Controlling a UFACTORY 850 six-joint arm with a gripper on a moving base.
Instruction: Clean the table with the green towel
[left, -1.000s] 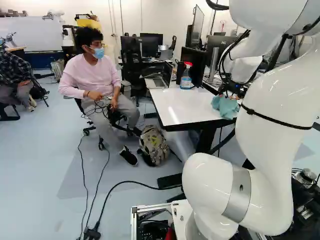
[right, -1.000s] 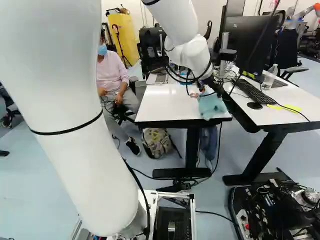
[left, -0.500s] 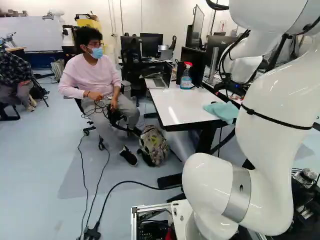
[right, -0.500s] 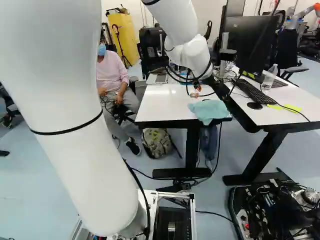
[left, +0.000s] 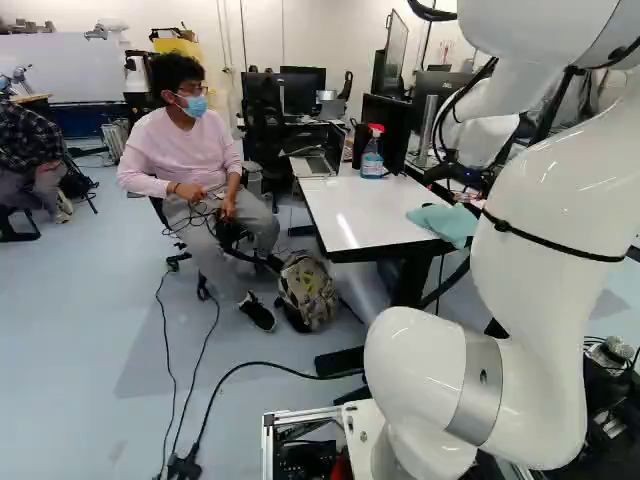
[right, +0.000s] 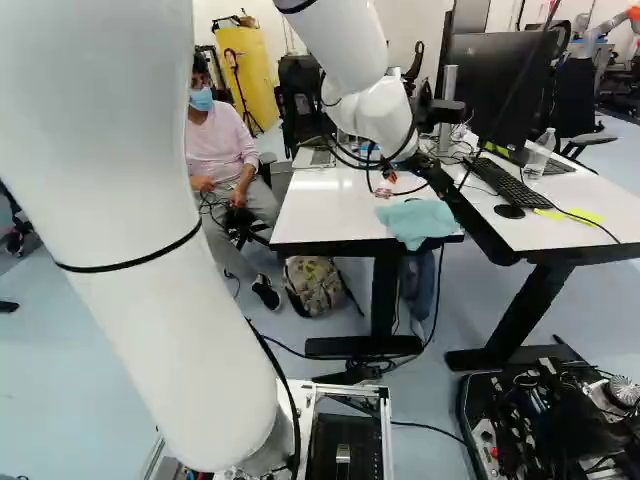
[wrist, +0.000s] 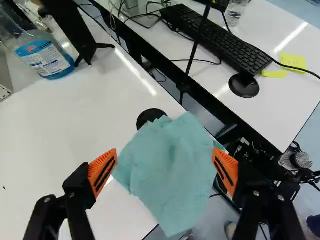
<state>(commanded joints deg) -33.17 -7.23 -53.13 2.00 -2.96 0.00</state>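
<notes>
The arm (right: 360, 95) had shifted a little against its base joint since the last frame: in the right base view its wrist stood further left than half a second earlier, while the joint at the foot stayed put. The towel (right: 415, 218) kept the place it had then. A second earlier it had stood bunched under the gripper (left: 468, 178); now it lay spread, with a few soft folds, near the near right corner of the desk (left: 350, 215), part of it hanging over the near edge.

The arm rose from its joint, bent forward, and reached out to the desk's right side, the wrist turned down above the desktop. The gripper was wide, its orange pads (wrist: 103, 170) well apart and holding nothing. In the wrist view the towel showed between and beneath them, beside a black disc (wrist: 150, 117) set in the desktop.

The spray bottle (left: 372, 155) stood toward the desk's far edge. Past the right edge, the keyboard (right: 508, 180) and mouse (right: 509, 211) lay on the second desk (right: 560, 232)
</notes>
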